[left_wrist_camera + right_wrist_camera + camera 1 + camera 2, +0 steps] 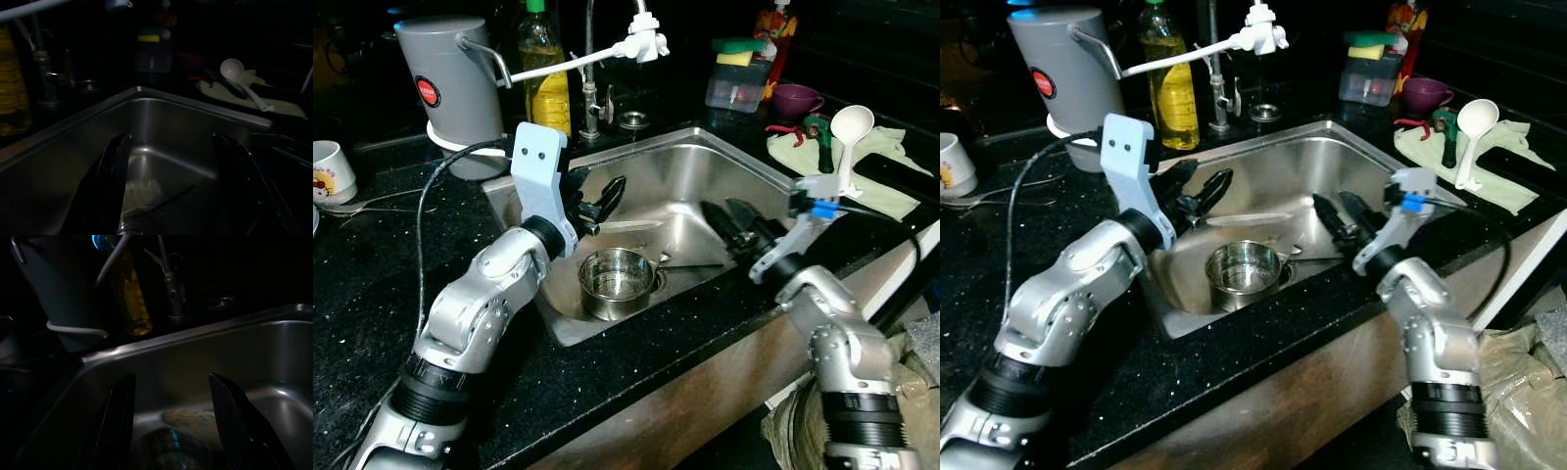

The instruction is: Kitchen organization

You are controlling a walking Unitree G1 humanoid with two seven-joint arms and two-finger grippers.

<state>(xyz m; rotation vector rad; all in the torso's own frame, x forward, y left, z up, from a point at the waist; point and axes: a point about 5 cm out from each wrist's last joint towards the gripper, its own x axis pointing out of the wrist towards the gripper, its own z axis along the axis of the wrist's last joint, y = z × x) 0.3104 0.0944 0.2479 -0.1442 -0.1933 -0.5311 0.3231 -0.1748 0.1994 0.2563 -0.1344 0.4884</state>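
A steel sink (744, 176) set in a black counter (362, 284): the left gripper (592, 201) hovers over it, fingers apart and empty; a small steel pot (615, 282) sits just below and between both grippers; the right gripper (732, 223) reaches in opposite, fingers spread, holding nothing

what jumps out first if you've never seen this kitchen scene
The shiny stainless steel sink set in the black speckled counter draws the eye, with a small round steel pot sitting at its bottom. Both silver arms reach over it: the left claw and the right claw hang open above the basin. Behind stand a grey water jug and a yellow oil bottle.
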